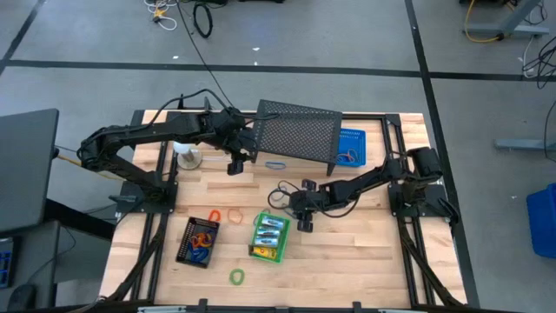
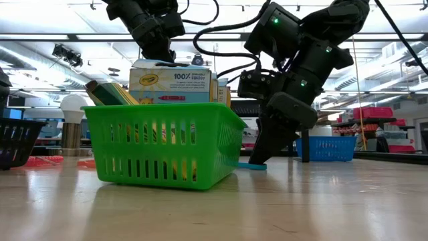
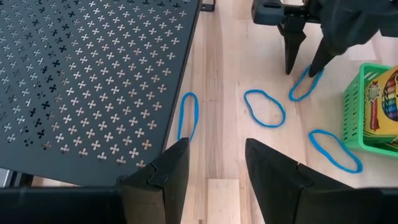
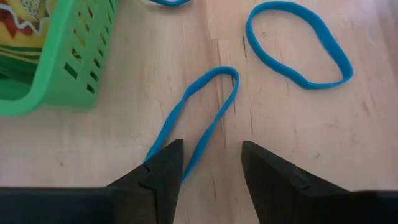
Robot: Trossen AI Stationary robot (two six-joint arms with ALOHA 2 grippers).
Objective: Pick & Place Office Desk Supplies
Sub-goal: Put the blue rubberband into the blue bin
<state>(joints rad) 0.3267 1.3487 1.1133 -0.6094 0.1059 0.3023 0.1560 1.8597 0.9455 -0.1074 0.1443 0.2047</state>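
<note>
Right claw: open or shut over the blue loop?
Open. The right claw shows a clear gap between its fingers, which straddle one end of a blue loop lying flat on the table, not pinched.

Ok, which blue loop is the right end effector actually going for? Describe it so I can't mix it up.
Start at the green basket of crayon boxes. On the bare wood beside it lie several blue loops; the target loop is the long, pinched one whose near end runs between the fingers of the right end effector. Its neighbour is a rounder oval lying clear of the fingers.

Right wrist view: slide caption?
Right gripper open over a blue loop on the wooden table, beside the green basket.
</note>
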